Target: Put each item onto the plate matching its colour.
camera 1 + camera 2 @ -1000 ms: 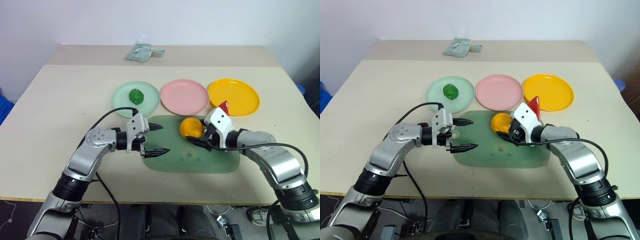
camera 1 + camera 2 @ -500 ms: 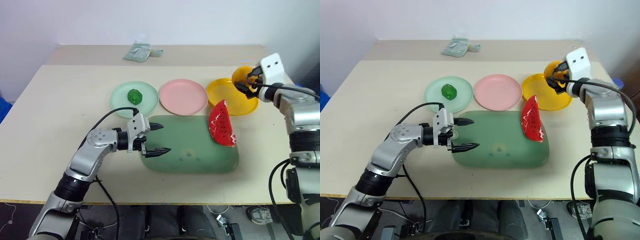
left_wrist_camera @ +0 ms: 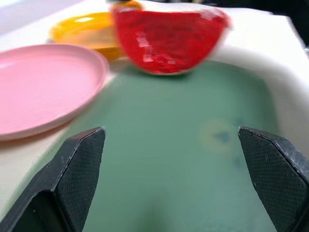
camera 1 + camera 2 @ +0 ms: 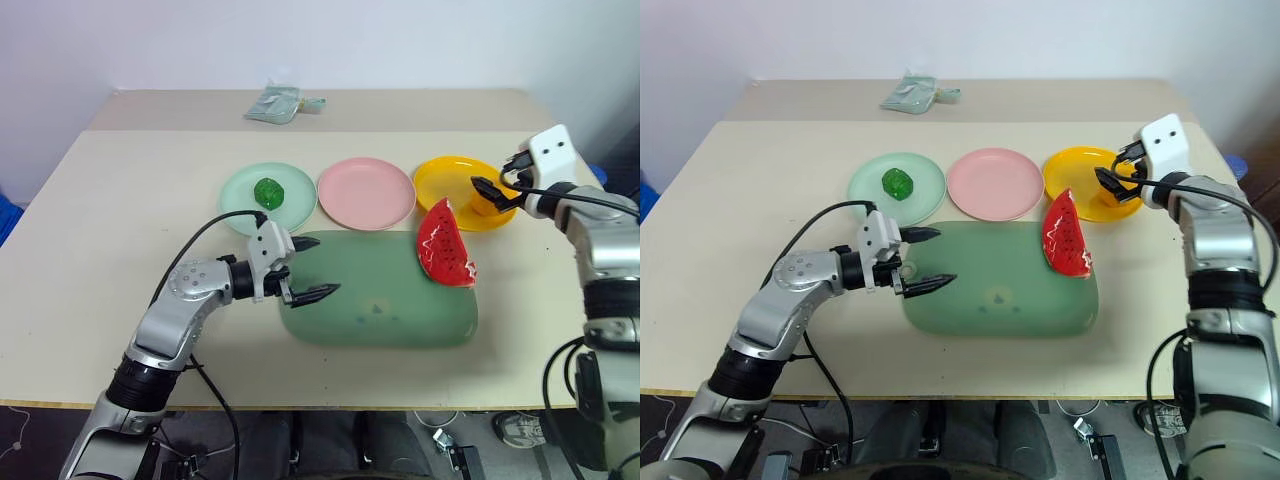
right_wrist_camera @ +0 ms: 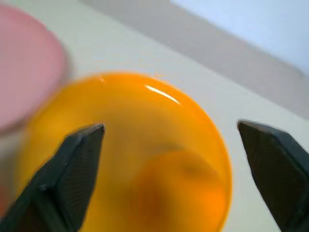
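Left gripper (image 4: 303, 269): jaws apart, empty, unmoved at near-left edge of green mat (image 4: 380, 310). Green ball (image 4: 269, 192): on mint plate (image 4: 240, 195), far left; sorted. Pink plate (image 4: 366, 193): centre, bare. Watermelon wedge (image 4: 445, 257): leaning on mat's far-right corner, now uncovered, unsorted. Orange fruit (image 4: 489, 204): moved from mat to yellow plate (image 4: 445, 180), far right; just let go. Right gripper (image 4: 497, 187): jaws newly apart, just above fruit. Remaining, by estimate: wedge to pink plate.
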Controlling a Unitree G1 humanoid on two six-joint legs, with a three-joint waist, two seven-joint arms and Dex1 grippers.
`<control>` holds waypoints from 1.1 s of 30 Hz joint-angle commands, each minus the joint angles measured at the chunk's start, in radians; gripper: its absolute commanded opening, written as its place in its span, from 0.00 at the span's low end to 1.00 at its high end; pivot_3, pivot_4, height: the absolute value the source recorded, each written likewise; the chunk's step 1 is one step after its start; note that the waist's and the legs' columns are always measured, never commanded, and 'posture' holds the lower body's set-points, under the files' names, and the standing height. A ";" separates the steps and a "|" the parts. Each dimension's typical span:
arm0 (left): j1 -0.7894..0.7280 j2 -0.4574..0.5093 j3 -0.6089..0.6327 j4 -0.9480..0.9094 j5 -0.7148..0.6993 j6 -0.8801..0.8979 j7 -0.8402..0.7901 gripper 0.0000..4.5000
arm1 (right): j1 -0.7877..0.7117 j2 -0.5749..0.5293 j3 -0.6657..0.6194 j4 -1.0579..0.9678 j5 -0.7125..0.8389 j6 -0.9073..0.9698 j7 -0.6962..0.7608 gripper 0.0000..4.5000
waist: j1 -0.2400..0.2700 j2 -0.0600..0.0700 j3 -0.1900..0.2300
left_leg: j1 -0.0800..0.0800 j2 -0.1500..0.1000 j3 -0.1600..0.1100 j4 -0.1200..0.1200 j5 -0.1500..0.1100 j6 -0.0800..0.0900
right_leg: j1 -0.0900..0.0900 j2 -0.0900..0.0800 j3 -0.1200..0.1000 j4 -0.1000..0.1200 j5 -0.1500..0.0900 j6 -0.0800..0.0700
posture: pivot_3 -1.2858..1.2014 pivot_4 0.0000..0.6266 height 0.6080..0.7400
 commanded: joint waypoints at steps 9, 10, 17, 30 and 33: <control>-0.003 0.064 0.065 0.043 -0.006 -0.098 -0.037 1.00 | 0.286 0.013 -0.075 -0.782 0.289 0.743 -0.112 1.00 | -0.007 0.000 0.000 | 0.001 0.000 0.000 -0.001 0.000 0.000 | -0.001 -0.002 0.001 0.000 0.000 0.000 | 0.52 0.24 1.00; -0.005 0.065 0.066 0.046 -0.008 -0.102 -0.037 1.00 | 0.297 0.017 -0.061 -0.802 0.284 0.758 -0.127 1.00 | -0.007 0.000 0.000 | 0.001 0.000 0.000 -0.001 0.000 0.000 | -0.001 -0.002 0.001 0.000 0.000 0.000 | 0.52 0.24 1.00; 0.010 0.070 0.068 0.024 -0.014 -0.106 -0.041 1.00 | 0.308 0.049 -0.005 -0.816 0.259 0.766 -0.187 0.69 | -0.007 0.000 0.000 | 0.000 -0.001 0.000 -0.002 0.000 0.000 | -0.001 -0.002 0.000 0.000 0.000 0.000 | 0.52 0.24 1.00; 0.049 0.088 0.103 -0.013 -0.021 -0.079 -0.008 1.00 | 0.043 0.056 0.070 -0.771 0.283 0.664 -0.103 0.00 | -0.018 0.000 0.000 | 0.001 -0.001 0.000 -0.003 0.000 0.000 | -0.002 -0.002 0.001 0.000 0.000 0.000 | 0.52 0.24 1.00; 0.056 0.093 0.123 -0.022 -0.027 -0.065 0.015 1.00 | -0.063 0.125 0.173 -0.607 0.198 0.554 -0.119 0.00 | -0.015 0.000 0.000 | 0.001 0.000 0.000 -0.003 0.000 -0.001 | -0.003 -0.001 0.000 0.000 0.000 0.000 | 0.52 0.24 1.00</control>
